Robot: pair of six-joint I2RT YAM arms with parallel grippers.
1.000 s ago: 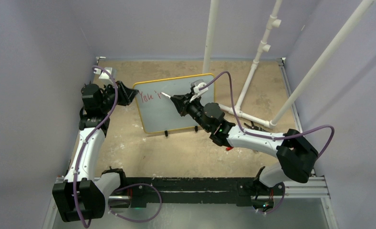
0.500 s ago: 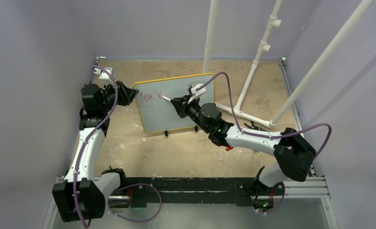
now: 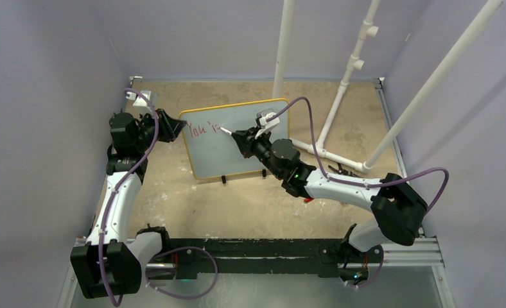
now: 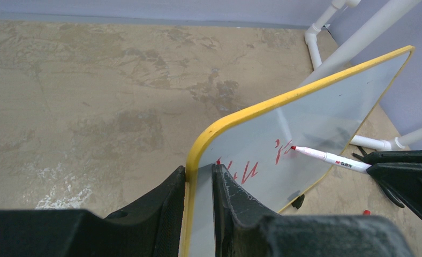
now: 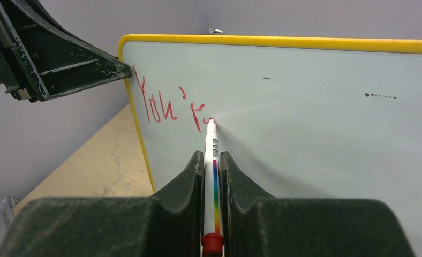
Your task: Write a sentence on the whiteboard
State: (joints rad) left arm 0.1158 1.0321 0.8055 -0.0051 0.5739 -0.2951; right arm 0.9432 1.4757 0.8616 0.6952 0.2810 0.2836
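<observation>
Seen from above, the whiteboard [image 3: 215,157] stands on its black feet [image 3: 223,179] toward the far left of the bench [image 3: 237,212], with both arms on it. The left pincer [image 3: 173,127] is at the board's upper left corner. The right pincer [image 3: 241,138] reaches in across its face with a marker [image 3: 225,130]. Red lettering [image 3: 199,129] sits near the top left, small but readable from up here.

The right wrist camera makes it plain: "You'r" and then the start of another letter, with the marker's red tip touching the board at the end of that stroke. Here the right pincer's fingers press the marker's barrel from both sides, the red end cap low in the view.

The left wrist camera gives what neither other view does: the left pincer seen edge-on, pinching the yellow frame [image 4: 262,108] with one finger on each face of the board at the rounded corner. It also catches the marker side-on, with printing on its white barrel, and white pipes [image 4: 359,38] beyond the board's far edge.
</observation>
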